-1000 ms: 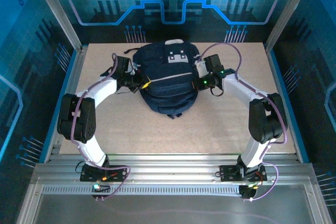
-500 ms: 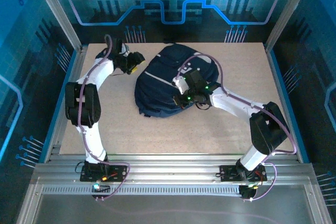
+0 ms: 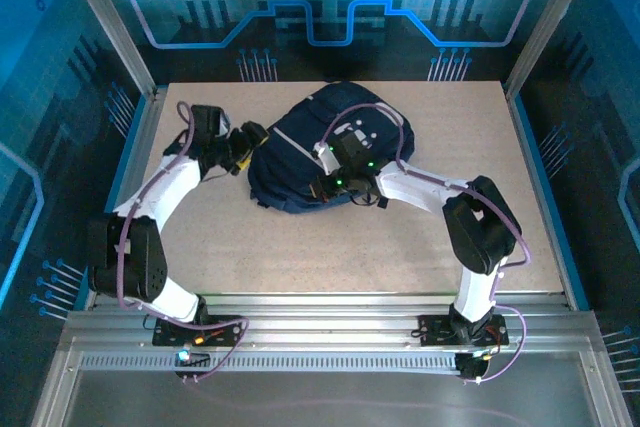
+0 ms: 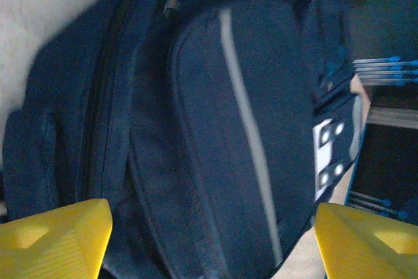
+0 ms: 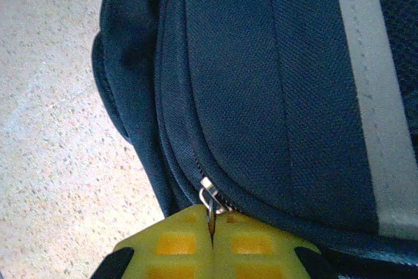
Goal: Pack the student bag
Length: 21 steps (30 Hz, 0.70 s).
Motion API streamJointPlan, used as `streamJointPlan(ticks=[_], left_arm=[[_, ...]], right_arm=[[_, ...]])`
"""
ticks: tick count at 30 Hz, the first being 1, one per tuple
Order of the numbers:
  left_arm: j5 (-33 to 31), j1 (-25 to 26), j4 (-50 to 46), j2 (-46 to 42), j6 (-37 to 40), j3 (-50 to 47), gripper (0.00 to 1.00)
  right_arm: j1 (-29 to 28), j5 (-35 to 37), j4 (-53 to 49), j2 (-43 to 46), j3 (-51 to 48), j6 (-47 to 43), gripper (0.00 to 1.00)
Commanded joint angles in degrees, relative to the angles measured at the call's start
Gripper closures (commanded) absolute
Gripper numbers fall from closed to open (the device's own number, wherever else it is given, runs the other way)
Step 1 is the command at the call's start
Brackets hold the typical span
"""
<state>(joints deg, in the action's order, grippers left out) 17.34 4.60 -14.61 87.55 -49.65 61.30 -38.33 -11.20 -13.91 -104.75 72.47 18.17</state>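
The student bag (image 3: 300, 152), dark navy with a light grey stripe and white patch, lies on its back mid-table. My left gripper (image 3: 250, 137) is open just off the bag's left edge; in the left wrist view its yellow fingertips (image 4: 55, 236) stand wide apart with the student bag (image 4: 222, 129) beyond them. My right gripper (image 3: 325, 184) rests on the bag's near side. In the right wrist view the right gripper (image 5: 212, 221) is shut on the metal zipper pull (image 5: 209, 195) of the student bag (image 5: 274, 83).
The beige tabletop (image 3: 300, 247) stretches in front of the bag. Aluminium frame posts (image 3: 105, 22) and blue panels close in the sides and back. A metal rail (image 3: 320, 307) runs along the near edge.
The left gripper opened, drew away from the bag, then came back toward its left edge. The right gripper moved left along the bag, staying shut. The bag turned and shifted left.
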Motion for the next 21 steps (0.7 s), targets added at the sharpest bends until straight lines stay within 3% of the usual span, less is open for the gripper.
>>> streamJointPlan(ticks=[1, 5, 9, 13, 21], left_arm=[[-0.45, 3.56, 5.53, 0.47, -5.98, -4.35, 0.18], [-3.24, 6.67, 8.26, 5.2, -6.92, -6.15, 0.2], [-6.35, 6.16, 8.32, 12.01, -5.34, -5.82, 0.29], [-5.65, 3.98, 7.67, 17.2, -2.86, -4.37, 0.49], [-7.49, 3.35, 4.78, 18.95, 0.33, -2.86, 0.5]], right_arm=[[-1.55, -3.12, 5.7, -0.54, 1.89, 3.08, 1.0], [-1.73, -2.23, 2.92, 0.15, 1.37, 2.01, 1.0], [-1.61, 3.15, -8.43, -0.87, 3.7, -3.58, 1.0], [-1.35, 12.99, -17.05, -0.48, 4.07, -7.51, 1.0], [-0.34, 43.17, -25.04, -0.8, 6.91, -12.55, 1.0]])
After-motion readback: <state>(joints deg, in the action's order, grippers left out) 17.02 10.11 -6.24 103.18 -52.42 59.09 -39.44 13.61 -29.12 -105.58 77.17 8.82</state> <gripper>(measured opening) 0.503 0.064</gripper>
